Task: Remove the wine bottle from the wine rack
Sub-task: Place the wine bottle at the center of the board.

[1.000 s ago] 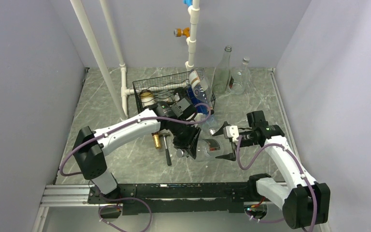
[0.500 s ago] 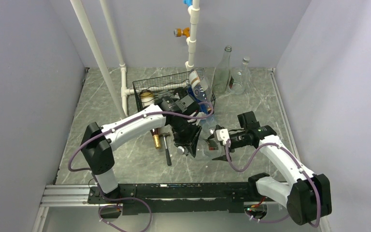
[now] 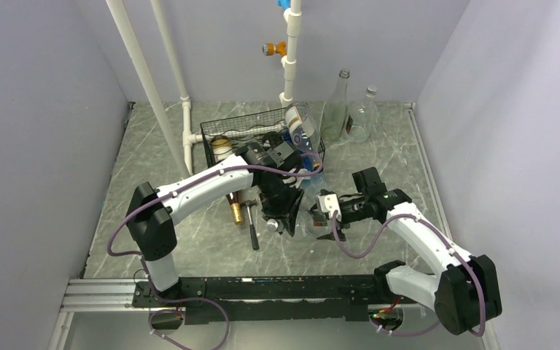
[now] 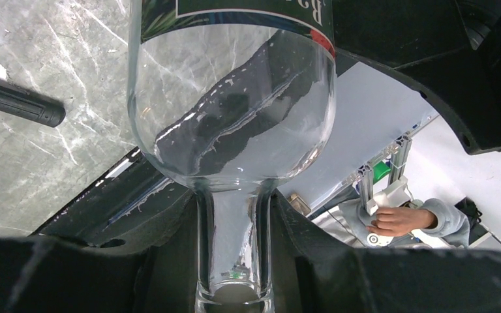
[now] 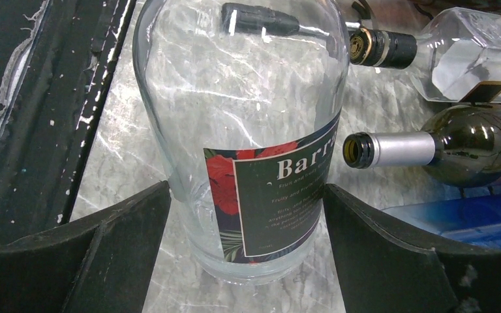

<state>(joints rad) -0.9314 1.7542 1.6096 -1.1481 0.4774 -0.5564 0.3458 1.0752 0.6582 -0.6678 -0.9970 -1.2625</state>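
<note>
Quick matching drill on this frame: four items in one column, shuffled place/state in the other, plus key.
1. clear glass bottle with dark floral label
2. black wire-mesh wine rack
3. tall slim clear glass bottle
4. black-handled tool

A. upright, behind and right of the rack
B. lying flat on the grey marble-pattern table
C. neck clamped by the left gripper
D. beside the white plastic pipe, bottles inside

Pairs: 1-C, 2-D, 3-A, 4-B

The left gripper clamps the clear wine bottle by its neck, while a black handle lies to the bottle's left.
</note>
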